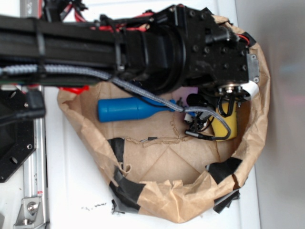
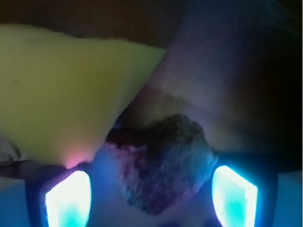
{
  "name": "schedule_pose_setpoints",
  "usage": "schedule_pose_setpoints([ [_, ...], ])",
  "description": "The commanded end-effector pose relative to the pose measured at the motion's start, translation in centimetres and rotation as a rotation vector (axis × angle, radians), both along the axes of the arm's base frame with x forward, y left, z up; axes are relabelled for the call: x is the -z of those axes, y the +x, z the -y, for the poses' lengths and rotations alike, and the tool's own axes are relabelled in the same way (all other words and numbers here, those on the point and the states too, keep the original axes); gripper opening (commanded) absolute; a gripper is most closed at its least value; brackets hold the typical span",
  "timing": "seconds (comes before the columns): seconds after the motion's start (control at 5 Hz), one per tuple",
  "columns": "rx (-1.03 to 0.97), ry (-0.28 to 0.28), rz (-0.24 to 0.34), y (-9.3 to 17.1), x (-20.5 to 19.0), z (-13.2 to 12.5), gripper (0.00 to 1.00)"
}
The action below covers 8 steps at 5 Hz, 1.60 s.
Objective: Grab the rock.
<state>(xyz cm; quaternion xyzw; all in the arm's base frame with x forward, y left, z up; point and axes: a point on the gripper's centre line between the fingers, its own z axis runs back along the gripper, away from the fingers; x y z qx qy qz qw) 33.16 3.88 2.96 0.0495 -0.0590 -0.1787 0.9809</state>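
A: Where's the rock [image 2: 163, 163]?

B: Low in the wrist view, right between the two glowing pads [image 2: 68, 198] of the pincer [image 2: 151, 198]. Lumpy, grey-brown, tinted purple and blue by the light. Lying on brown paper.

A: Gripped?

B: Hard to say. Pincer spread wide, a pad on each side of the rock. Right pad about at the rock's edge, left pad with a thin gap beside it. Contact not clear in the glare. Open, by the look of it.

A: And the sponge [image 2: 66, 90]?

B: Yellow wedge, filling the upper left of the wrist view, tip pointing right. Lower corner just beside the rock's upper left, possibly touching; too blurred to settle.

A: Anything from the exterior view?

B: Rock hidden there under the arm [image 1: 143, 45]. Black arm reaching in from the left across the top, wrist down inside a crumpled paper bag [image 1: 167, 191] with rolled-down walls patched with black tape [image 1: 121, 186]. Pincer itself mostly out of sight below the wrist. Sponge showing as a yellow patch under the wrist, at the right side of the bag, behind a loop of grey cable [image 1: 209, 117].

A: Other things in the bag?

B: A blue bottle [image 1: 126, 109] on its side, neck pointing right toward the wrist, near the bag's back wall. Bag resting on a white worktop [image 1: 71, 191], with a metal rail [image 1: 33, 191] along the left edge.
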Motion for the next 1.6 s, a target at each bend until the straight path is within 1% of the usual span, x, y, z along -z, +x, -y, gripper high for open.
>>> schedule_pose_setpoints([
  [0.0, 0.038, -0.015, 0.089, 2.4, -2.1, 0.5, 1.00],
  [0.2, 0.066, -0.011, 0.080, 2.4, -1.5, 1.5, 1.00],
  [0.4, 0.023, -0.004, 0.049, 2.4, -0.6, 1.5, 0.00],
  [0.6, 0.007, -0.015, 0.062, 2.2, -0.9, 1.4, 0.00],
  [1.0, -0.012, -0.002, 0.048, 1.8, -0.9, 1.2, 0.00],
  [1.2, -0.082, -0.028, 0.009, 0.3, -2.4, 1.4, 0.00],
  [1.4, -0.156, -0.055, -0.048, -1.4, -5.2, 2.9, 0.00],
])
